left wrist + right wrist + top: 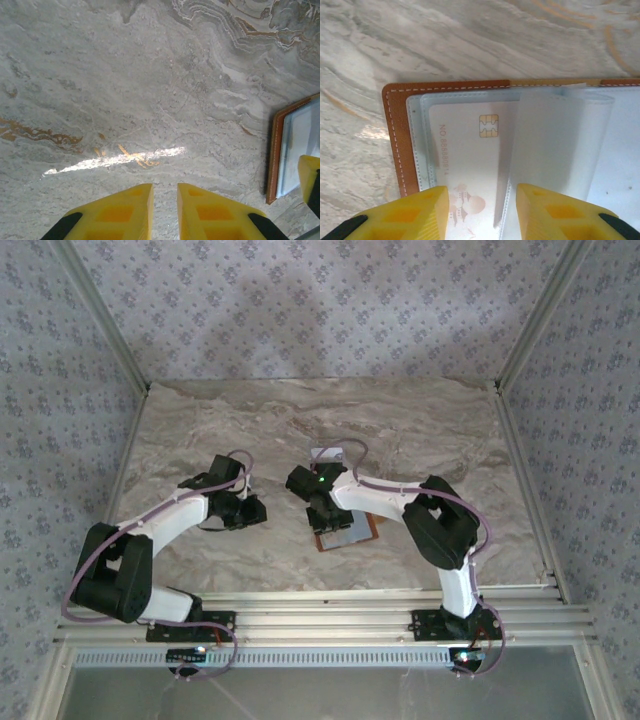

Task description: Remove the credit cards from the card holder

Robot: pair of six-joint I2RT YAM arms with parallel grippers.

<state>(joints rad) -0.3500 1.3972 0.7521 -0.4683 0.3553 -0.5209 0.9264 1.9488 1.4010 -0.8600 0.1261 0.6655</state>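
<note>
Card holder [395, 140] lies open on the counter [125, 75], clear sleeves facing up. A whitish card [465, 150] with a gold chip sits in the left sleeve. The right tool [482, 192] is right above it, released, one finger on each side of the card's lower edge. The left tool [165, 187] hovers over bare counter beside the holder, its fingers a narrow gap apart and empty.

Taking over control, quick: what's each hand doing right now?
Left hand: barely open, holding nothing.
Right hand: open over the white card in the card holder, holding nothing.
</note>
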